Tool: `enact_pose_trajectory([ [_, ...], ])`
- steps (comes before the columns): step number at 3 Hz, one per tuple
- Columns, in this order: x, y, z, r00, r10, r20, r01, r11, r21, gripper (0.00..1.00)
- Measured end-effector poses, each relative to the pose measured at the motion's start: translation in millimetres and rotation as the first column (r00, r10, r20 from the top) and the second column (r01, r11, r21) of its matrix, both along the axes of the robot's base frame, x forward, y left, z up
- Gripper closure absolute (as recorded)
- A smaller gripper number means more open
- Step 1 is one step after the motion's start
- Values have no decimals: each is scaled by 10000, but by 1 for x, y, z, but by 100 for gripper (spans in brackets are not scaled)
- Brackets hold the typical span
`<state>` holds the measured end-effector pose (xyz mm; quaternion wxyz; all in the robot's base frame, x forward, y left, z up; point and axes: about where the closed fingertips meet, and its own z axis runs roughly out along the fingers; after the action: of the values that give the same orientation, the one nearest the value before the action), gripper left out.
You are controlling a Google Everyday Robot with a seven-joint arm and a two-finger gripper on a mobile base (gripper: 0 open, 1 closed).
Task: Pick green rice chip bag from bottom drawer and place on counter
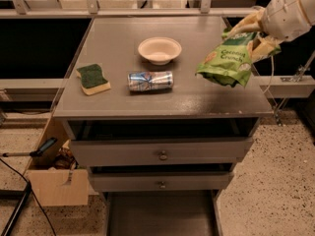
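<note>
So the gripper (253,33) is up at the right edge of the counter (123,38), clamped on the top of the green chip bag (226,60). The bag hangs over the counter's right side. A bowl (159,49), a tipped-over can (150,80) and a sponge (92,78) sit on top. The bottom drawer (160,213) is pulled out.

Desk (197,98): right side bare under the pincer (254,34), which holds the green rice chip bag (227,61) above the right edge. Obstacles: bowl (159,49) and can (150,80) centre, sponge (92,78) left.
</note>
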<state>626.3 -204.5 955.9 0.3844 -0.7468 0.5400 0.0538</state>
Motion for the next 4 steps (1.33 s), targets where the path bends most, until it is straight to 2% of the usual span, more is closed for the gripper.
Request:
enact_pose_trajectory([
  [2,24,16,-39,9954,-79,-959,36,9990,-451,100],
  [4,36,14,-66,9896,-342,-1397,250,9974,-672,100],
])
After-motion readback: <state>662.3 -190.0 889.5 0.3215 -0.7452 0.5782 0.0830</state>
